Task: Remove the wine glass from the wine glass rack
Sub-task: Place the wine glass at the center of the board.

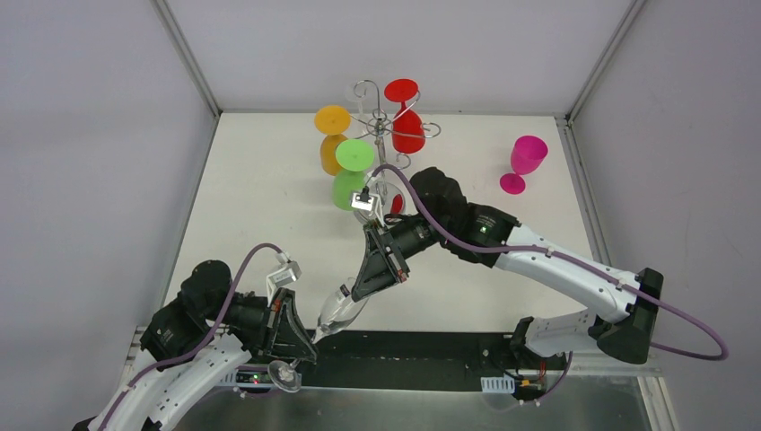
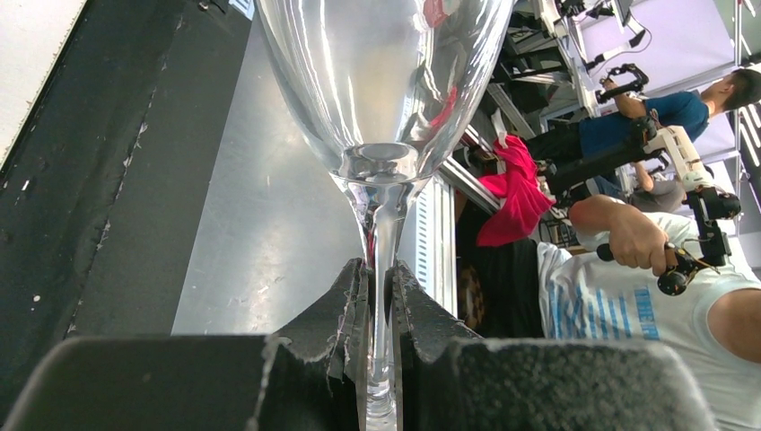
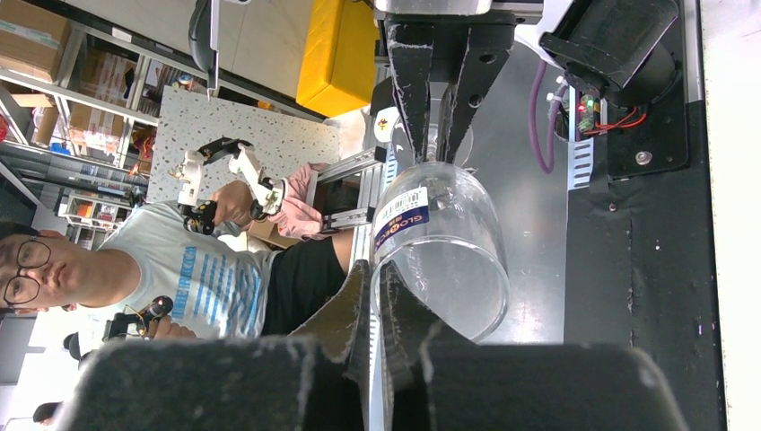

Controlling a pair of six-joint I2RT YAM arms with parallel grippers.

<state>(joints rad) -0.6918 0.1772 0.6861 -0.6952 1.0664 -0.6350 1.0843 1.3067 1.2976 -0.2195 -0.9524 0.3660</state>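
Clear wine glass (image 1: 336, 314) is off the wine glass rack (image 1: 384, 121), well to the near side of it, tilted between both arms. Left gripper (image 1: 311, 344) has its fingers at the stem, right gripper (image 1: 357, 294) at the bowl's rim. On the rack hang an orange glass (image 1: 332, 121), a green glass (image 1: 354, 155) and a red glass (image 1: 408, 133). A pink glass (image 1: 528, 154) stands upright on the counter (image 1: 260, 197), right of the rack.
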